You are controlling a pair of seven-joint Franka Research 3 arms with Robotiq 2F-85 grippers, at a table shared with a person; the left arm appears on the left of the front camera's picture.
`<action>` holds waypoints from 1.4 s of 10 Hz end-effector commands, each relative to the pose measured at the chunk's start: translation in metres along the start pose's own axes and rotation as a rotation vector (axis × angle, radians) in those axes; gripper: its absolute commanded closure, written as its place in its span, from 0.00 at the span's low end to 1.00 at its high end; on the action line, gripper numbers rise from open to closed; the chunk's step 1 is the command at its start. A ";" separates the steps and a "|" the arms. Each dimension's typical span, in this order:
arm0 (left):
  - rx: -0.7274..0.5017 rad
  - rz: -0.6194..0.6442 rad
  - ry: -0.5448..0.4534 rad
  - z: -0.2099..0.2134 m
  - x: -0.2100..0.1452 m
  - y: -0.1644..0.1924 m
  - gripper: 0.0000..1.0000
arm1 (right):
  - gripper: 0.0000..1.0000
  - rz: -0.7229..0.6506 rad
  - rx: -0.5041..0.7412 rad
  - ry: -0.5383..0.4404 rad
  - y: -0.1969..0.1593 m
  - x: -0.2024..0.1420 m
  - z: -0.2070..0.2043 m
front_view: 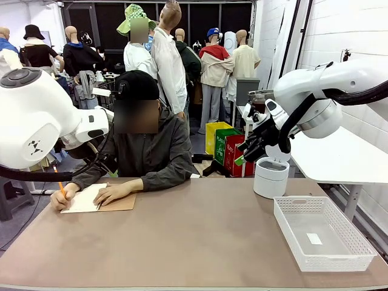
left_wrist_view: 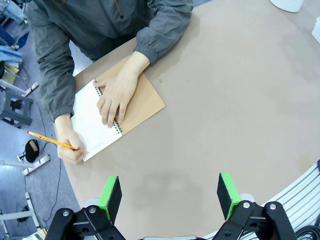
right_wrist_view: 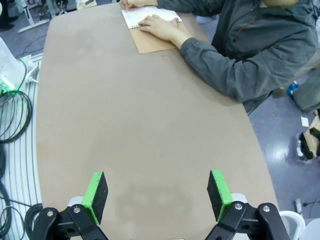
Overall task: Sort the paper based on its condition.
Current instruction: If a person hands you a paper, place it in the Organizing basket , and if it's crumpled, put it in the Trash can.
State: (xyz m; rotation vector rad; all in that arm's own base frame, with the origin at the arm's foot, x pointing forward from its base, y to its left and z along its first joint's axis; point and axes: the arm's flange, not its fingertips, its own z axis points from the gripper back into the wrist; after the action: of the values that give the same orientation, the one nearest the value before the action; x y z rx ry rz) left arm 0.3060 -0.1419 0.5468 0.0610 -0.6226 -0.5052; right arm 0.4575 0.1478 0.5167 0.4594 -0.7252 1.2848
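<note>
Partly, notebook (left_wrist_view: 145, 97) hidden under hand (left_wrist_view: 116, 95) (right end effector (right_wrist_view: 156, 192) agape).

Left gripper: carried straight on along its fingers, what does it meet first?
The left gripper would probably meet the bare table first, just short of the notebook under the person's hand. Nothing lies in between, though depth is hard to judge.

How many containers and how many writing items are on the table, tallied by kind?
White basket: 1
White round tub: 1
Spiral notebook: 1
Pencil, in the person's hand: 1
Total: 4
</note>
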 end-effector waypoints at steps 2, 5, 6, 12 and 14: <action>0.001 -0.012 0.003 0.000 0.000 0.001 0.00 | 0.00 -0.006 0.005 -0.008 0.000 0.001 0.000; 0.001 -0.012 0.003 0.000 0.000 0.001 0.00 | 0.00 -0.006 0.005 -0.008 0.000 0.001 0.000; 0.001 -0.012 0.003 0.000 0.000 0.001 0.00 | 0.00 -0.006 0.005 -0.008 0.000 0.001 0.000; 0.001 -0.012 0.003 0.000 0.000 0.001 0.00 | 0.00 -0.006 0.005 -0.008 0.000 0.001 0.000; 0.001 -0.012 0.003 0.000 0.000 0.001 0.00 | 0.00 -0.006 0.005 -0.008 0.000 0.001 0.000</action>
State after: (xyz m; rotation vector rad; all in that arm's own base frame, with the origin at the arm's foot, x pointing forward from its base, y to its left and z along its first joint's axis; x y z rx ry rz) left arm 0.3060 -0.1419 0.5468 0.0610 -0.6226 -0.5053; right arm 0.4575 0.1477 0.5167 0.4593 -0.7251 1.2847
